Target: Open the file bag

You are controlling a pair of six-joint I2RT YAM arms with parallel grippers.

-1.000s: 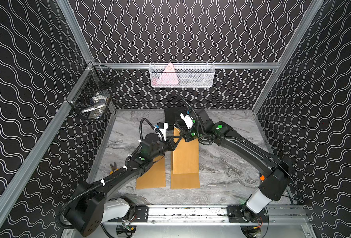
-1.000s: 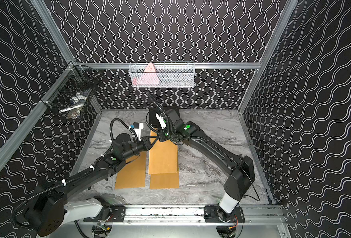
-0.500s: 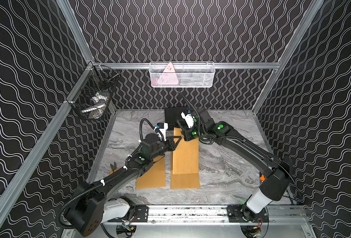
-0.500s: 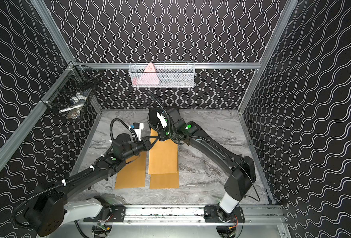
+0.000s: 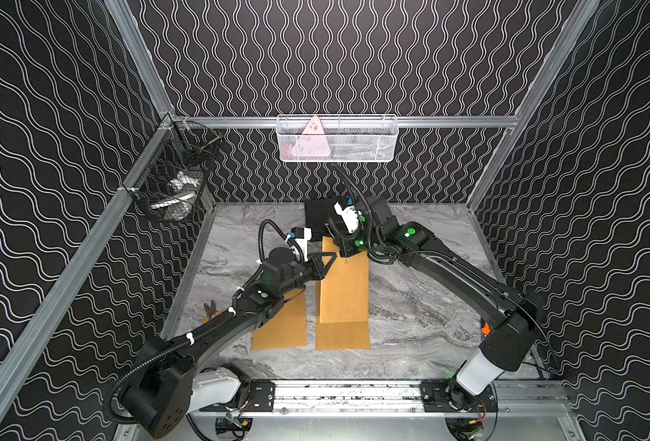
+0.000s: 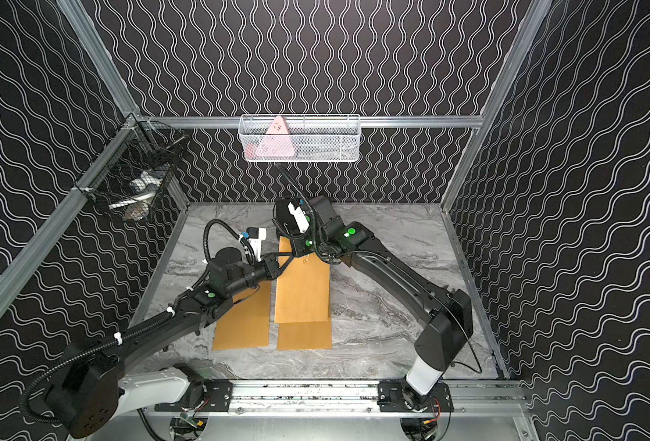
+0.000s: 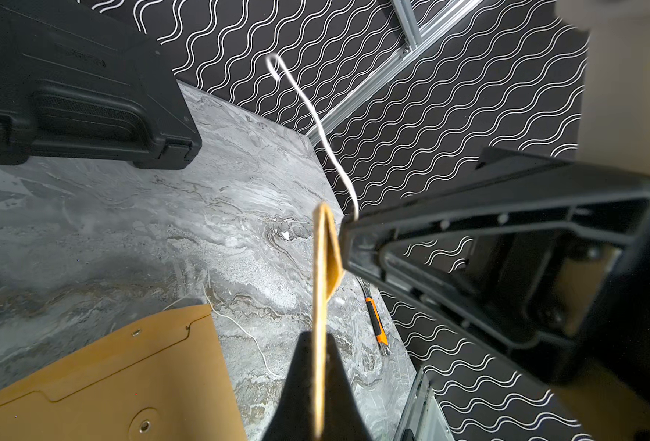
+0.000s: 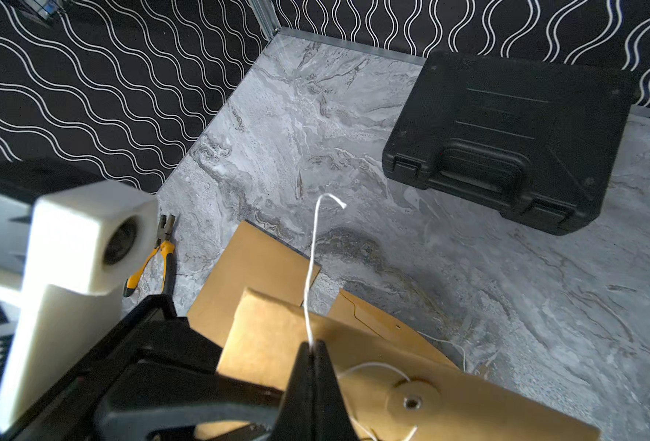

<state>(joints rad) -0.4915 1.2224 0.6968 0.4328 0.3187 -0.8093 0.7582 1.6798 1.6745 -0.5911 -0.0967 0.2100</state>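
Note:
A brown paper file bag [image 5: 344,290] is tilted up off the marble table, its far end raised. My left gripper [image 7: 319,336] is shut on that bag's edge [image 7: 320,267], at the raised left corner [image 5: 329,256]. My right gripper [image 8: 311,345] is shut on the bag's white string [image 8: 310,275], just above the flap with its round button [image 8: 413,401]. The string [image 7: 316,122] stands up loose from the right fingertip [image 7: 354,229]. In both top views the two grippers meet at the bag's far end [image 6: 293,254]. Two more file bags lie flat [image 5: 281,324] [image 5: 342,336].
A black plastic case [image 8: 507,141] lies behind the bags near the back wall. Orange-handled pliers [image 8: 159,256] lie by the left wall. A white mesh basket [image 5: 337,139] hangs on the back rail and a black wire basket [image 5: 174,187] on the left rail.
My right gripper has closed on the string. The left gripper still holds the raised bag in the same place.

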